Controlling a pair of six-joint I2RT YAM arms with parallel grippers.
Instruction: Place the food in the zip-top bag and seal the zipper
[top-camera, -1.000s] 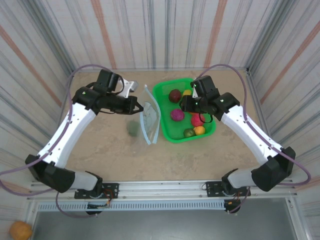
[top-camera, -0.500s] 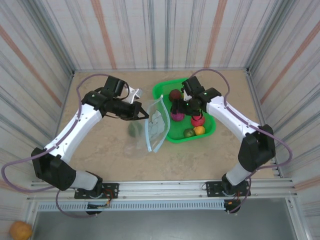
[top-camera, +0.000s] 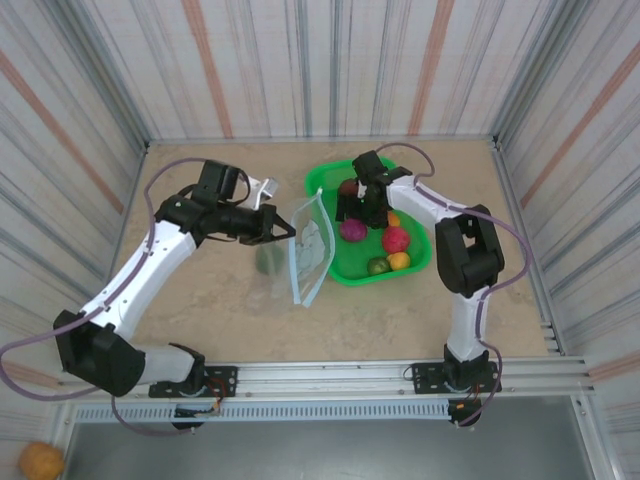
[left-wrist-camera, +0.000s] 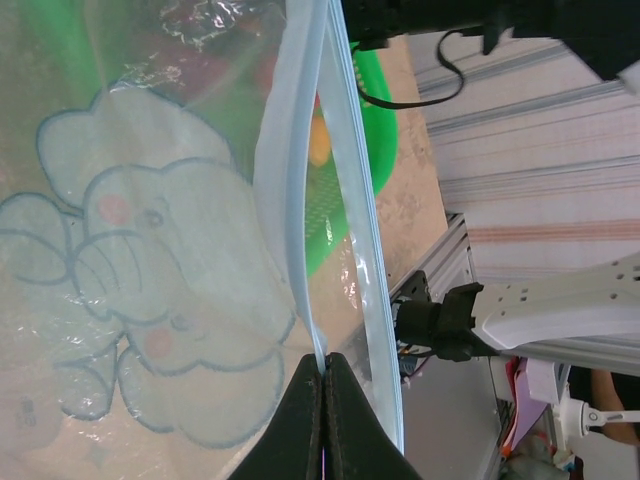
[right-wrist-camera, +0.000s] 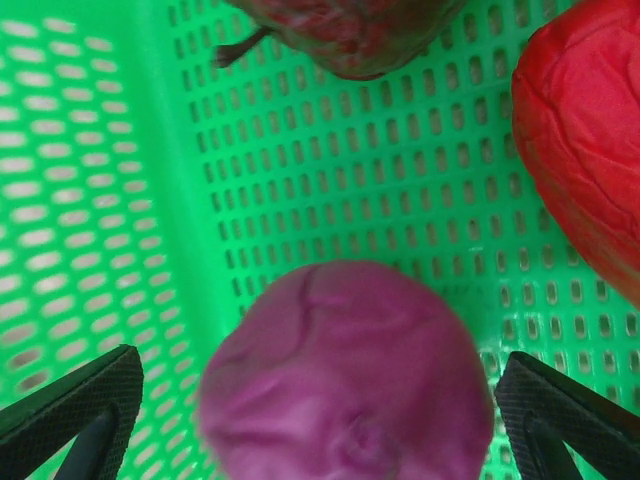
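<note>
The zip-top bag (top-camera: 312, 250), clear with an elephant print (left-wrist-camera: 150, 260), hangs tilted beside the green mesh tray (top-camera: 418, 262). My left gripper (top-camera: 284, 231) (left-wrist-camera: 324, 362) is shut on one lip of the pale blue zipper (left-wrist-camera: 298, 200); the other lip (left-wrist-camera: 362, 260) stands apart, so the mouth gapes. In the tray lie the food pieces: dark maroon (top-camera: 347, 188) (right-wrist-camera: 350, 35), magenta (top-camera: 354, 231) (right-wrist-camera: 345, 375), red (top-camera: 396, 239) (right-wrist-camera: 590, 130), green (top-camera: 377, 266), orange (top-camera: 400, 261). My right gripper (top-camera: 360, 212) (right-wrist-camera: 320, 400) hangs open, its fingers (right-wrist-camera: 70, 420) either side of the magenta piece. A dark green piece (top-camera: 267, 258) lies at the bag's left.
The tray sits right of centre on the beige table (top-camera: 200, 290). Striped walls (top-camera: 90, 130) close the table on three sides. A larger orange ball (top-camera: 41, 461) lies off the table at the lower left. Bare tabletop lies in front of the bag and tray.
My right gripper came down into the tray, to the magenta piece. The left gripper shifted the tilted bag slightly towards the tray.
</note>
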